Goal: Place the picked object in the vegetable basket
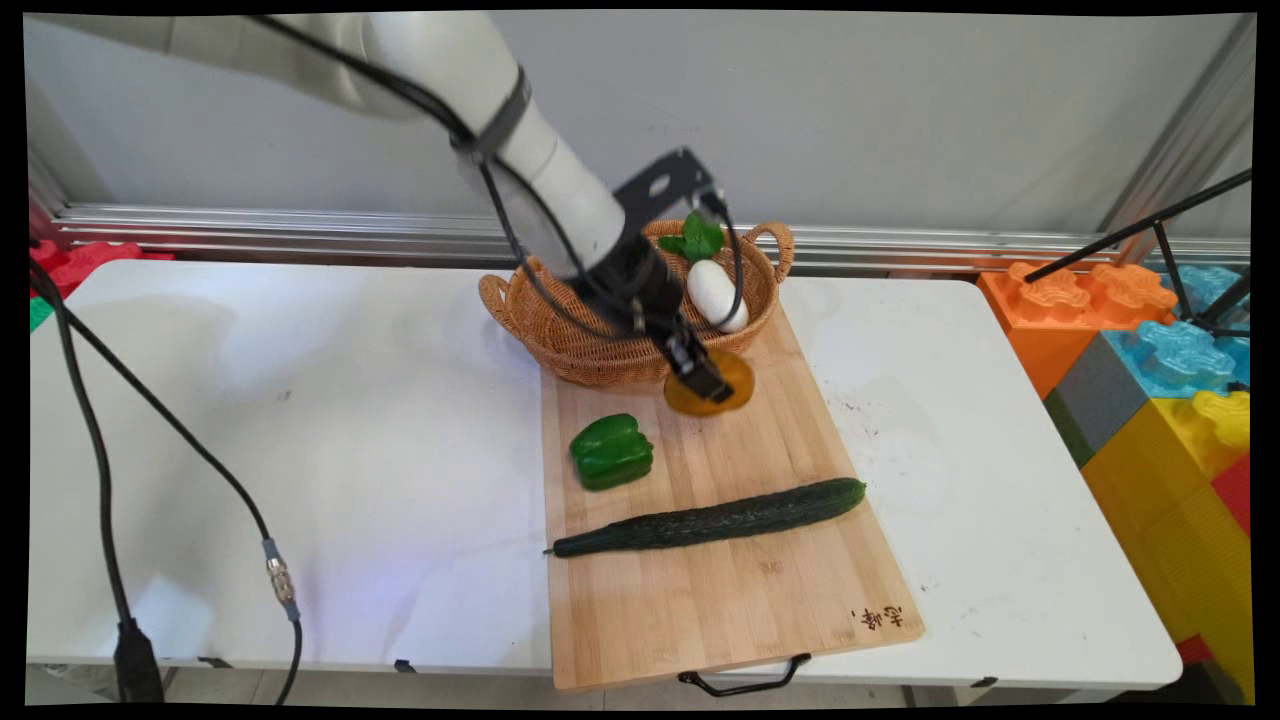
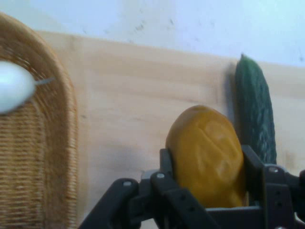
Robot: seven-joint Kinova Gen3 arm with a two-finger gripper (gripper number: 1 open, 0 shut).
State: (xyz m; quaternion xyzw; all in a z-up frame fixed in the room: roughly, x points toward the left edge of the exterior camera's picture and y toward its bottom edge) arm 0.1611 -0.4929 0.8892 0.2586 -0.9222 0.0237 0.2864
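Holding an orange mango (image 2: 206, 155) between its fingers, the pincer (image 1: 706, 385) hung just above the cutting board (image 1: 700, 600), beside the wicker basket (image 1: 590, 345) with a white radish (image 1: 716, 294). A green pepper (image 1: 611, 451) and cucumber (image 1: 710, 518) lay on the board.

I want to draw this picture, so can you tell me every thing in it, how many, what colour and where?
Mango: one, orange-yellow, between the gripper's fingers, beside the basket.
Basket: one, brown wicker, on the board's far end.
Radish: one, white with green leaves, in the basket.
Pepper: one, green, on the board.
Cucumber: one, dark green, lying across the board.
Cutting board: one, wooden, on the table.
Table: one, white.
Big blocks: several, coloured, right of the table.
Gripper: one, black, on a white arm.
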